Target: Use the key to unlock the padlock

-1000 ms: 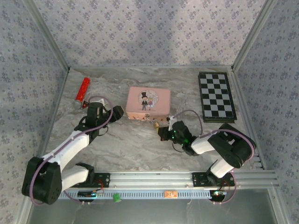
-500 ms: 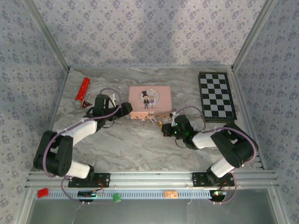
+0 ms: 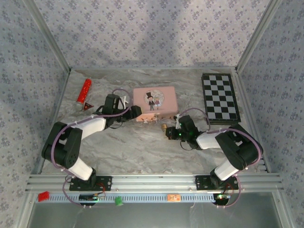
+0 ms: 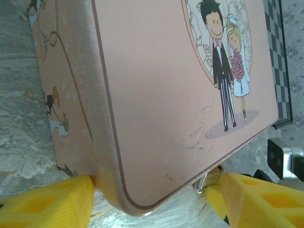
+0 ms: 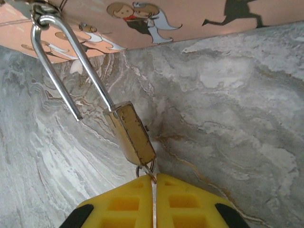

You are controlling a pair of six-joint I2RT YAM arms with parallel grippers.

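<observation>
padlock [image 5: 135,137] is found straight ahead of the right claw [image 5: 153,183], which is clamped on its key [image 5: 147,171]. the shackle [image 5: 80,66] is pointed away toward the tin [image 5: 190,19]. the left claw [image 4: 152,204] is spread.

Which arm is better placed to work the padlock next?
Right, likely: the right gripper is shut on the key at the padlock; the left gripper stands open around the pink tin.

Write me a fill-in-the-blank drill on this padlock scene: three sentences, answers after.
1. The left gripper straddles a corner of the ____ tin.
2. The padlock is hooked to the tin by its shackle, and the ____ gripper pinches the key at its base.
3. In the top view, the chessboard lies to the ____ of the tin.
Answers: pink; right; right
</observation>
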